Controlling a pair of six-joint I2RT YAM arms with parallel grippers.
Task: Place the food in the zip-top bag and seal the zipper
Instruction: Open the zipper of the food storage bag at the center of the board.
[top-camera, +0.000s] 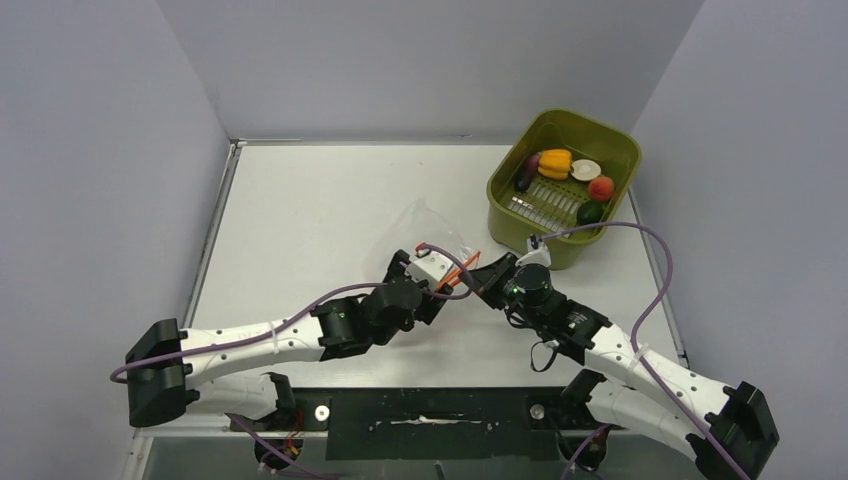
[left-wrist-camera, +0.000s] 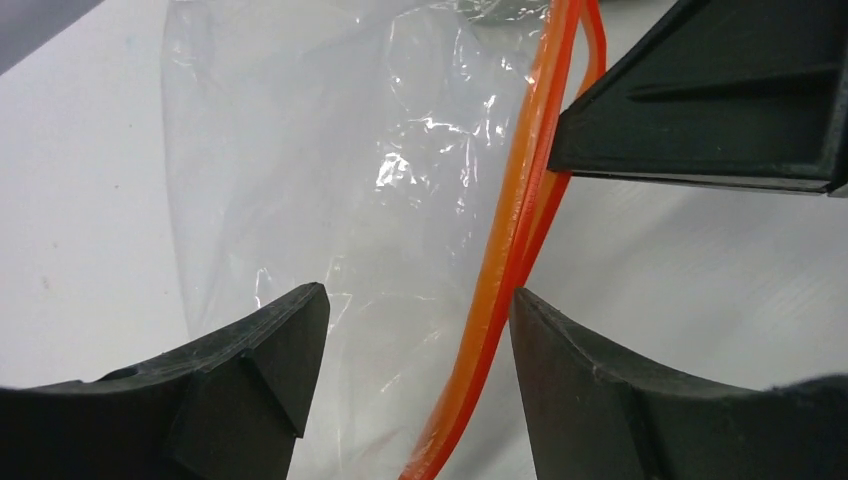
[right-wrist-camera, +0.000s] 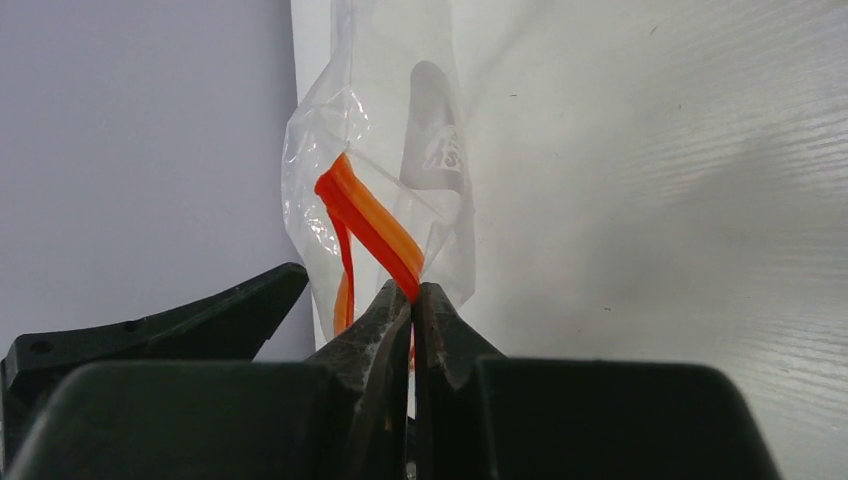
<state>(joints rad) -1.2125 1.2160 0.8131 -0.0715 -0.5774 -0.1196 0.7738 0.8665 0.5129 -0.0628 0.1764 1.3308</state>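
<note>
Clear, crinkly plastic marks the zip-top bag (top-camera: 428, 228) at the middle of your worktop (top-camera: 300, 220), with the zipper (right-wrist-camera: 375, 225) on its 5 o'clock side. Your right gripper (right-wrist-camera: 415, 290) is pressed together, pinching that red-orange strip. Your left gripper (left-wrist-camera: 415, 300) stands spread, one finger on each side of the strip. The food sits in the olive-green basket (top-camera: 620, 150) at 1 o'clock: bell pepper (top-camera: 555, 162), round fruit (top-camera: 601, 187), purple piece (top-camera: 527, 175), green piece (top-camera: 590, 212), pale slice (top-camera: 586, 169).

Clear bag (top-camera: 425, 225), orange-red zipper (left-wrist-camera: 505, 250); olive basket (top-camera: 612, 138); yellow pepper (top-camera: 555, 162); dark piece (top-camera: 524, 179), possibly purple; white table (top-camera: 300, 220).
</note>
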